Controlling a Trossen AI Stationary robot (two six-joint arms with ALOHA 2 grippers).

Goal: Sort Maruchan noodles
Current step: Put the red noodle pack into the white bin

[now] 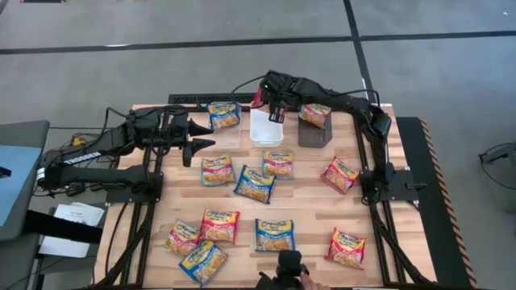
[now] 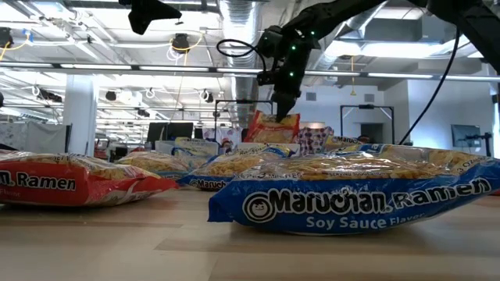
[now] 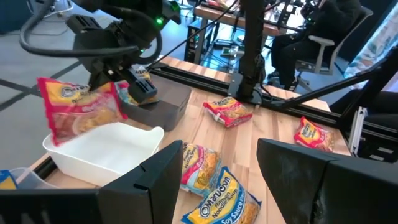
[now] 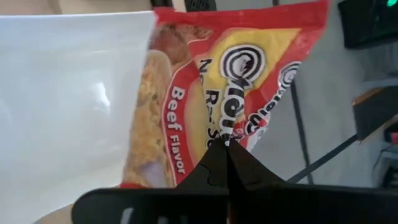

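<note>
While the right gripper (image 1: pixel 275 115) hangs over the far middle of the wooden table (image 1: pixel 306 205), its two dark fingers are pressed together on the edge of a red-and-yellow plastic ramen packet (image 3: pixel 79 111) with "Beef Flavor" printed on it. This packet hangs down from the fingers, tilted, and its lower edge is just above the open white rectangular bin (image 3: pixel 102 152); I cannot tell if it touches the rim. Just beside this gripper, on its outer side, stands the dark rectangular bin (image 1: pixel 314 131), and one yellow-and-pink packet (image 1: pixel 314 113) lies inside it.

The left gripper (image 1: pixel 200 147) waits in the air near the left far part of the table, well apart from the right one, with its fingers spread and nothing between them. A blue-and-yellow packet (image 1: pixel 223 114) lies beyond it, near the far edge.

Below and in front of the left gripper, three packets (image 1: pixel 247 171) lie close together in the middle of the table, some touching. A red packet (image 1: pixel 340 174) lies alone toward the right side. Near the front edge, more packets (image 1: pixel 211 238) lie in a loose row, with bare wood between them and the middle group.
</note>
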